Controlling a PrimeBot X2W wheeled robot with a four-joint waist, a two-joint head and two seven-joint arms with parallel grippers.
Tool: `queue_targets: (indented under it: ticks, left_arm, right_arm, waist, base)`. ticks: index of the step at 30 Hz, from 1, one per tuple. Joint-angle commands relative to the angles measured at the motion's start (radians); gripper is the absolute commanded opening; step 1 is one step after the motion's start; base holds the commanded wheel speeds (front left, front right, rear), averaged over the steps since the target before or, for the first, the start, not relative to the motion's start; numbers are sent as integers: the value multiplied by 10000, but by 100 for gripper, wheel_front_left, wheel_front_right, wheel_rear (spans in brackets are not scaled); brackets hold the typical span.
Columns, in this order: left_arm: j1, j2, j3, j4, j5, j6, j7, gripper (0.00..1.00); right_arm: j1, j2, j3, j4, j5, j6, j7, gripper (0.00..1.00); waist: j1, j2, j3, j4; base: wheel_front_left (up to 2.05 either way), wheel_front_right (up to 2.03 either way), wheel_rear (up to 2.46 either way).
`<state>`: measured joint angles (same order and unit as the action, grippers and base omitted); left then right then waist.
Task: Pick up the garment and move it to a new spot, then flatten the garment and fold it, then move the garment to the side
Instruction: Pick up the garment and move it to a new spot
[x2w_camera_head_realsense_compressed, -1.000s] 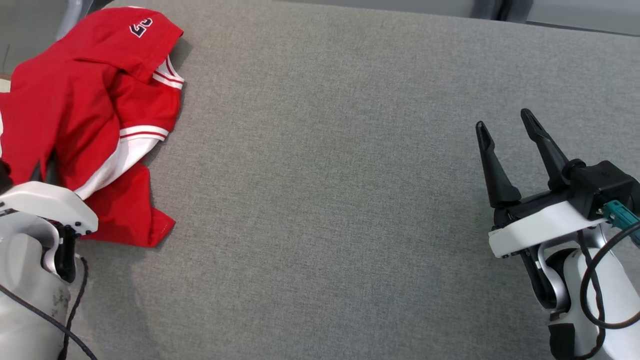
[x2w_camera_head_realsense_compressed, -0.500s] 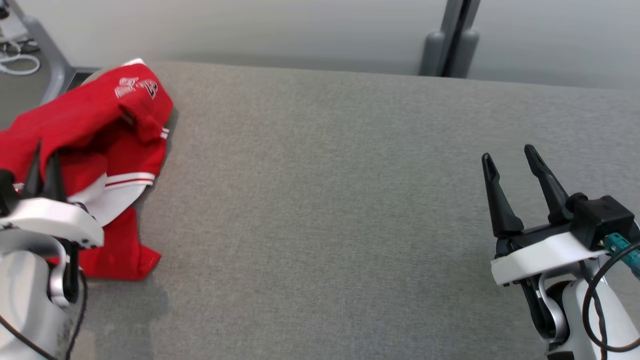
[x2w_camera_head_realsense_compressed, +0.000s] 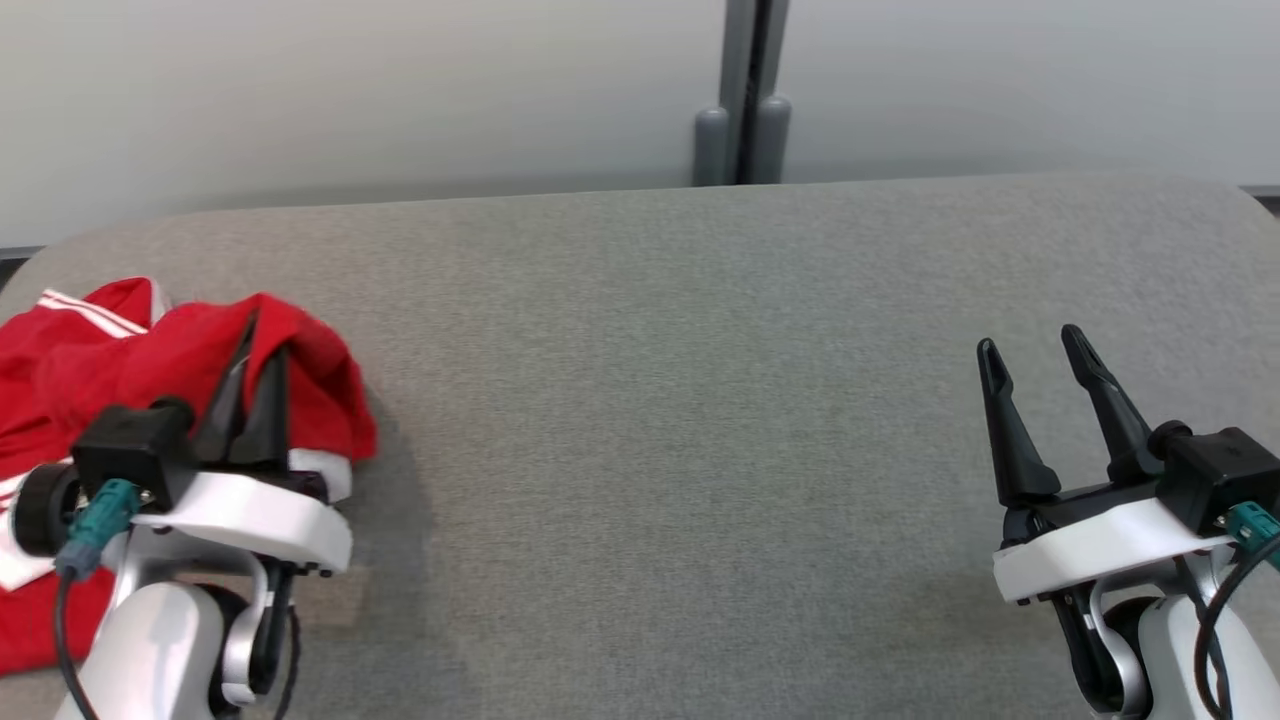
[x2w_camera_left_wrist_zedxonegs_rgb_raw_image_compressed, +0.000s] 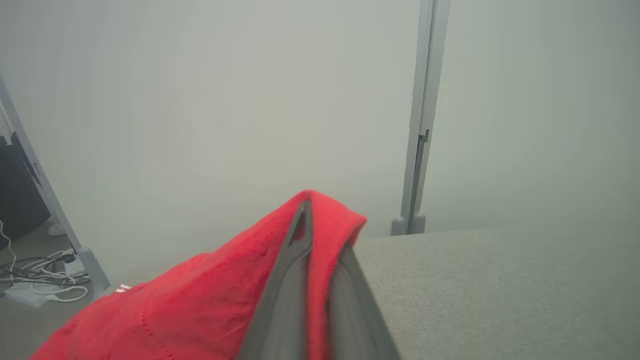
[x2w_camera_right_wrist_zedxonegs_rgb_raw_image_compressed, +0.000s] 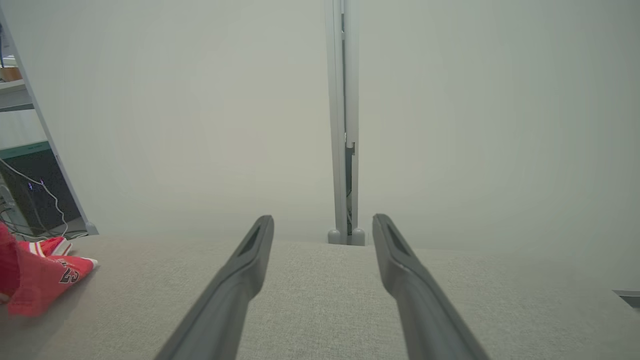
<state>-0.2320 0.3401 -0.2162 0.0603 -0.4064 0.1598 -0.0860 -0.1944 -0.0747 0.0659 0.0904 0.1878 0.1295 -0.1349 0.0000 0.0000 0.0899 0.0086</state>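
- Garment first: a red jersey-knit sports top with white striped trim (x2w_camera_head_realsense_compressed: 60, 370). In the head view it lies bunched at the left end of the grey fabric-covered surface (x2w_camera_head_realsense_compressed: 650, 400). One fold is peaked over the left hand (x2w_camera_head_realsense_compressed: 265, 340), whose dark fingers are pinched nearly together on it. The right hand (x2w_camera_head_realsense_compressed: 1030, 342) hovers well apart at the far right, fingers spread, holding nothing.
- Left wrist view: the garment (x2w_camera_left_wrist_zedxonegs_rgb_raw_image_compressed: 200, 300) is caught between the closed fingers of the left hand (x2w_camera_left_wrist_zedxonegs_rgb_raw_image_compressed: 322, 225) and slopes away down to the left.
- Right wrist view: the right hand (x2w_camera_right_wrist_zedxonegs_rgb_raw_image_compressed: 323, 220) gapes over the bare surface (x2w_camera_right_wrist_zedxonegs_rgb_raw_image_compressed: 320, 310). A corner of the garment (x2w_camera_right_wrist_zedxonegs_rgb_raw_image_compressed: 35, 280) with a dark number print sits at the far left.
- Handling, as I judge it: light, limp cloth that will sag and trail. One pinch lifts only a fold, so flattening looks better done from the hem or shoulder seams with both hands.
- Against half a second ago, the head camera has tipped up and shows more wall. Apart from that shift, the left hand was low at the picture's edge and is now further in, with the cloth raised. The right hand's spread looks unchanged.
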Motion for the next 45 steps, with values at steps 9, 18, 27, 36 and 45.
queue_targets:
  ticks: [9, 18, 27, 36, 45]
  left_arm:
    - [-1092, -431, -1484, -1477, 440, -607, 807, 0]
    - [-2208, -1383, -3287, -429, 767, -1466, 1437, 0]
    - [-2842, -2021, -4096, 1752, 729, -2115, 1333, 84]
    - [-3133, -2197, -4023, 2049, 578, -2211, 420, 100]
    - [-2609, -1744, -2881, 1695, 177, -1410, -640, 100]
  right_arm:
    - [-176, 149, -166, -558, 68, 23, -24, 100]
    - [-416, 219, -49, -435, 375, 23, -337, 100]
    - [-641, 218, 68, -7, 815, 23, -784, 100]
    - [-653, 215, -108, 412, 758, 23, -974, 100]
    - [-537, 210, -400, 586, 426, 23, -847, 100]
  waist:
    - [0, 0, 1021, -1347]
    - [0, 0, 2087, -2624]
    - [0, 0, 2660, -3212]
    - [0, 0, 2379, -2940]
    - [0, 0, 1562, -1901]
  base:
    - [0, 0, 0]
    - [0, 0, 0]
    - [0, 0, 0]
    - [0, 0, 0]
    - [0, 0, 0]
